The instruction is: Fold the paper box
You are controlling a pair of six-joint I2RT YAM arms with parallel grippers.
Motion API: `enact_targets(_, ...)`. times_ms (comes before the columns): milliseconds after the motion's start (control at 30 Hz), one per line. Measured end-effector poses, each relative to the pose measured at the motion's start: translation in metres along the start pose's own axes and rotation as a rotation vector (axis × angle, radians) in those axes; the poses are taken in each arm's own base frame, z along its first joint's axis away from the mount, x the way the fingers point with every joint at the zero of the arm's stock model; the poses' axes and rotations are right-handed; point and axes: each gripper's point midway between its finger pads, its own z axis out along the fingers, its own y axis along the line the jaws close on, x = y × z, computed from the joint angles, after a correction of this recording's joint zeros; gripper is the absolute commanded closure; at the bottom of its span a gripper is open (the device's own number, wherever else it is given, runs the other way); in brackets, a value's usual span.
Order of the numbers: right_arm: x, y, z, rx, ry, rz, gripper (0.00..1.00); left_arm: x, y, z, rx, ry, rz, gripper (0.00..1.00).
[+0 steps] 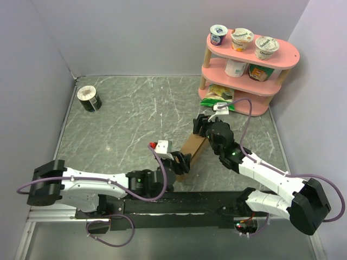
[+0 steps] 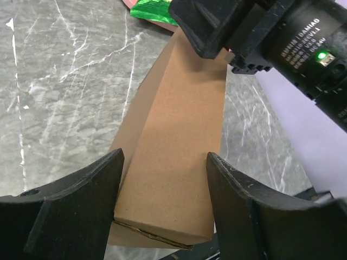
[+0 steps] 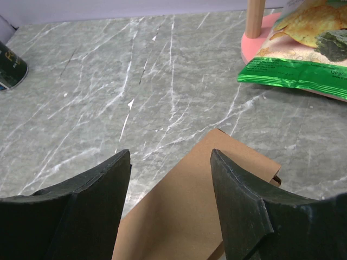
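Grey marble bench (image 1: 124,114) carries brown paper box (image 1: 194,149), folded narrow, lying diagonally right of centre. Left hand (image 2: 164,184) straddles near end, fingers open at box sides. Right hand (image 3: 171,184) spread wide over far end; contact unclear.

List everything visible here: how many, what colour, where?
grey marbled table: one, grey, beneath everything
brown cardboard paper box: one, brown, table centre
pink three-tier shelf: one, pink, far right
foil-lidded yogurt cups: three, white and blue, top tier
small packages: two, white and green, middle tier
green snack bag: one, green, bottom tier
dark round can: one, black, far left
left hand: one, black, fingers flanking box's near end
right hand: one, black, open over box's far end
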Motion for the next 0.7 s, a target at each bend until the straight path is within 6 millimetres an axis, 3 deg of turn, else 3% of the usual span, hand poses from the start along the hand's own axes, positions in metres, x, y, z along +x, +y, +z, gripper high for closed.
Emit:
enact_targets(100,-0.001,0.000,-0.001,0.000,-0.004,0.004,0.32,0.006,-0.008,0.000,-0.029,-0.023,0.001,0.31)
enact_targets(233,-0.001,-0.001,-0.001,0.003,-0.004,0.005,0.29,0.011,-0.012,0.000,-0.033,-0.022,-0.006,0.21)
enact_targets(333,-0.001,-0.001,-0.003,-0.002,0.003,0.002,0.25,0.020,-0.008,0.000,-0.032,-0.003,-0.011,0.17)
enact_targets(700,-0.004,0.002,-0.027,-0.055,0.179,-0.135,0.17,0.007,0.002,-0.018,0.075,0.089,0.081,0.11)
